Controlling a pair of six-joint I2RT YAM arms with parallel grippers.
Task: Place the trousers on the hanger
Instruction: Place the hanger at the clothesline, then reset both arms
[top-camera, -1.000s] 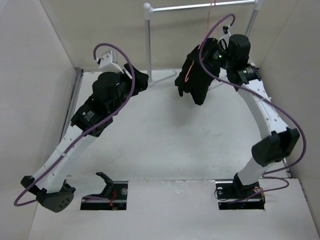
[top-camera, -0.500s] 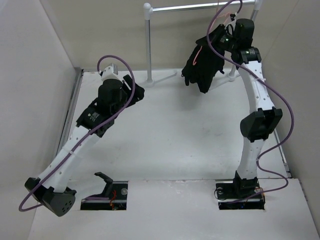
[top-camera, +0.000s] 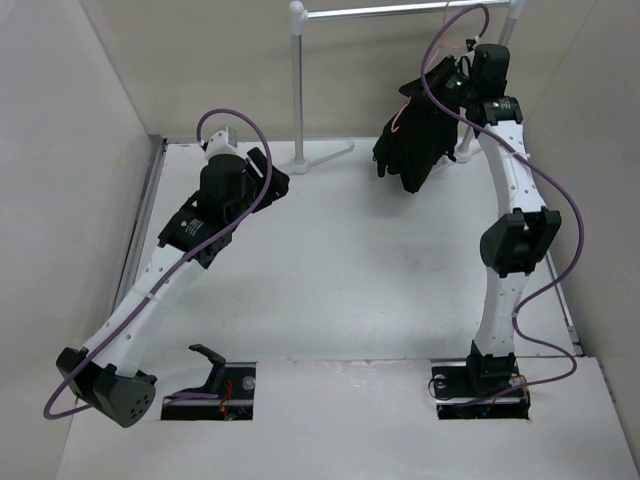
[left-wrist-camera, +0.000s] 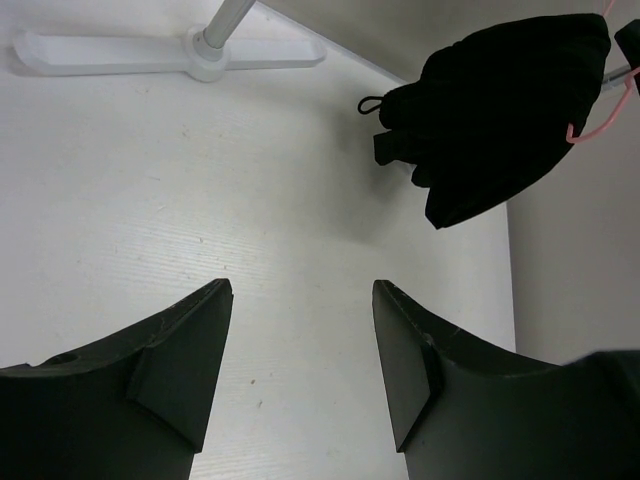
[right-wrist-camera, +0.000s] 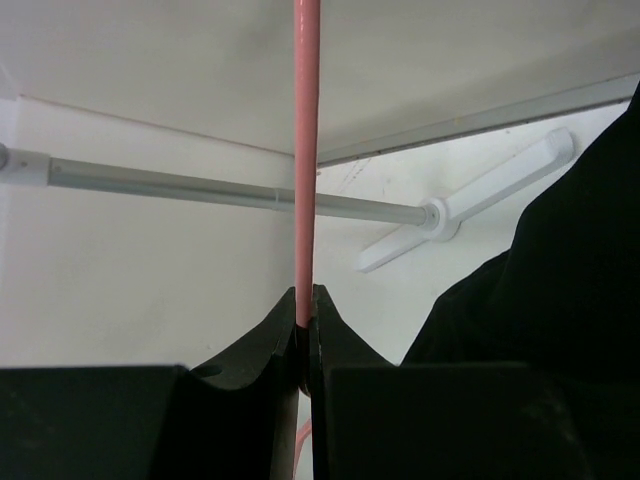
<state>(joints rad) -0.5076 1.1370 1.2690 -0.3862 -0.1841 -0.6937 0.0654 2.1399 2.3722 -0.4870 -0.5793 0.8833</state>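
Hanging in a dark bunch at the upper right of the top view, the trousers (top-camera: 415, 135) are draped over the hanger (top-camera: 398, 112), of which only a short pink-orange curve shows against the black cloth. The right gripper (top-camera: 455, 75) sits just beside the bunch, on its upper right. In the right wrist view its two fingers (right-wrist-camera: 270, 345) are pressed together on the hanger's thin wire (right-wrist-camera: 306, 150), which runs straight up the middle of the frame. The trousers (right-wrist-camera: 570, 270) fill the right side, close against the fingers.

The grey upright post of the rack (right-wrist-camera: 200, 187) crosses behind the wire; whether they touch cannot be told.

The left gripper (left-wrist-camera: 300, 300) points at bare table with its fingers spread and nothing between them. The trousers (left-wrist-camera: 500, 100) lie well apart from it, at the upper right of the left wrist view.

The table (top-camera: 340, 260) is plain white with pale walls on three sides. Purple cables (top-camera: 235, 125) loop along both arms.
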